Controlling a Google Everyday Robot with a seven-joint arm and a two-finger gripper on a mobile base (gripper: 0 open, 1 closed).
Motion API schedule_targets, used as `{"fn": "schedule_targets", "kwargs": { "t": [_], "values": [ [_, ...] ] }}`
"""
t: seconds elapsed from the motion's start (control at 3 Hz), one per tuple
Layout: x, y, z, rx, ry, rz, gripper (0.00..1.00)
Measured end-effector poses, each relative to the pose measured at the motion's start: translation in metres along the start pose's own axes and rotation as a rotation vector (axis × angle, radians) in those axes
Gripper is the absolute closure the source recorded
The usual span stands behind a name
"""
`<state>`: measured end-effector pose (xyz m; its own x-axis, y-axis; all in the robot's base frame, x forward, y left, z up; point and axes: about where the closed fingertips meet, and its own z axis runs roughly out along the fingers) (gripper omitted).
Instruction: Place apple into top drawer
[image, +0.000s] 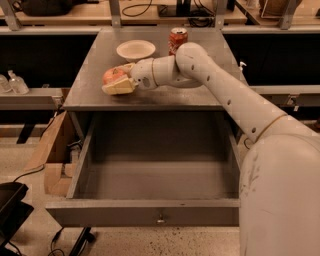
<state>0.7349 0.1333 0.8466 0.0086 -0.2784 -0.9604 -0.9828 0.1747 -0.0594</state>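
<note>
The red apple (112, 75) rests on the grey tabletop (90, 97) at the left, above the drawer. My gripper (119, 79) reaches in from the right and is half open and closing, with one finger (119, 88) in front of the apple and the other behind it. The apple sits between them and is partly hidden. The top drawer (150, 216) is pulled fully out below the table edge. Its grey inside is bare, and a small latch sits at the middle of its front panel.
A cream bowl (135, 50) and a red soda can (177, 39) stand at the back of the tabletop. My white arm (235, 100) crosses the table's right side. A cardboard box (50, 160) sits on the floor left of the drawer. Clear bottles (15, 82) stand on a left shelf.
</note>
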Motion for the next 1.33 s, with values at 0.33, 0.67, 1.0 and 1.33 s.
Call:
{"fn": "schedule_targets", "kwargs": {
  "t": [0.33,0.67,1.0,1.33],
  "values": [
    [-0.016,0.005,0.005,-0.025,-0.028,-0.034,0.73],
    [-0.034,0.022,0.001,-0.056,-0.029,-0.082,0.96],
    [-0.064,0.048,-0.028,-0.033,-0.016,-0.103,1.00],
    [-0.053,0.127,-0.056,-0.073,0.090,-0.032,1.00]
  ]
}}
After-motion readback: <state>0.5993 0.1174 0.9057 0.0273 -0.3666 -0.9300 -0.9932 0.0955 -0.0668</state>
